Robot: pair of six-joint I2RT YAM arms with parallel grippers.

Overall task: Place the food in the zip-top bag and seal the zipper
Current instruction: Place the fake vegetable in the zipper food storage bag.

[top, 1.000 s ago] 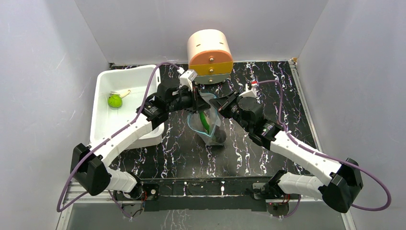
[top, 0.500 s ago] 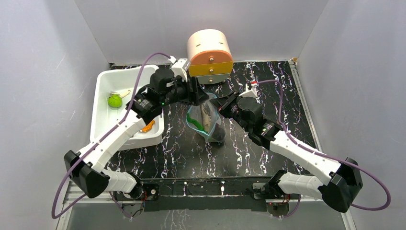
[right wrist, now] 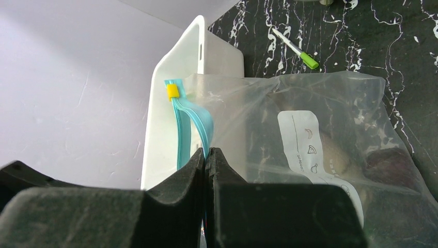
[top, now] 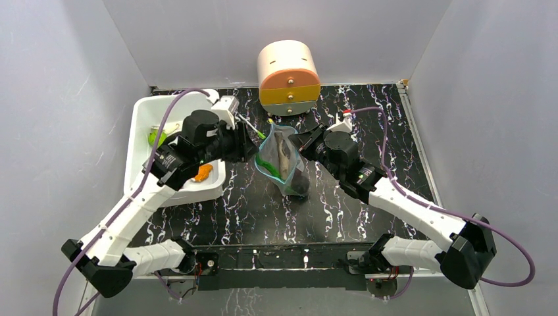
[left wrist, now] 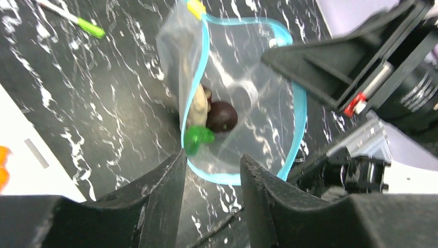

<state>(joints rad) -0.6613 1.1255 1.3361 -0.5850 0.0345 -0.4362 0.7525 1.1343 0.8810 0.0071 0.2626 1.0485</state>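
The zip-top bag [top: 294, 170] stands on the black table with its mouth held wide. Inside lie the grey-brown fish [left wrist: 195, 109], a dark ball [left wrist: 222, 116] and the green pepper [left wrist: 196, 139]. My right gripper [right wrist: 206, 151] is shut on the teal zipper [right wrist: 182, 124] at the mouth's right edge, below the yellow end tab [right wrist: 172, 92]. My left gripper [left wrist: 212, 157] is open and holds nothing, just left of the bag's mouth. A lime-green fruit [top: 155, 137] and an orange lump [top: 203, 172] lie in the white tub [top: 141, 155].
A thin white pen with a green tip [top: 253, 127] lies behind the bag, near the tub's corner. A round cream and orange drawer unit [top: 288, 79] stands at the back. Grey walls close in both sides.
My left gripper opened and drew back left toward the tub. The right gripper kept its hold on the zipper edge.
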